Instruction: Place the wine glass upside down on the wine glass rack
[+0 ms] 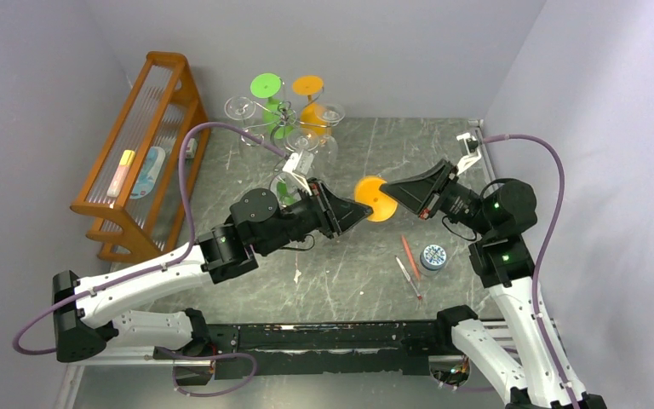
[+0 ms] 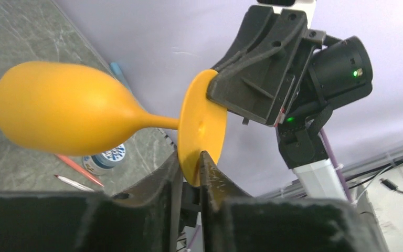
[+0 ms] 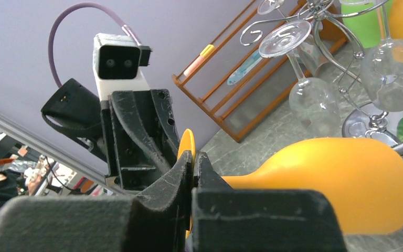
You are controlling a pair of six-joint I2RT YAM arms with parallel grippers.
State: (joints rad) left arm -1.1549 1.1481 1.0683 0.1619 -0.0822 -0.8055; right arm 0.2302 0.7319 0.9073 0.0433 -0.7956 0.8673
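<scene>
An orange wine glass (image 1: 373, 198) hangs upside down in the air over the table's middle, held by its round foot. In the left wrist view its bowl (image 2: 57, 107) points left and its foot (image 2: 202, 126) stands on edge. My left gripper (image 2: 190, 163) has a finger against each face of the foot's rim. My right gripper (image 3: 192, 157) is shut on the opposite rim, meeting the left one head-on (image 1: 389, 192). The wine glass rack (image 1: 285, 115), a silver wire stand with a mirrored base (image 3: 383, 126), stands at the back with clear, green and orange glasses hanging upside down.
An orange wooden slatted rack (image 1: 140, 145) leans along the left wall. A red pen (image 1: 409, 256), a silver pen (image 1: 409, 278) and a small round blue-and-white tin (image 1: 433, 256) lie on the table near the right arm.
</scene>
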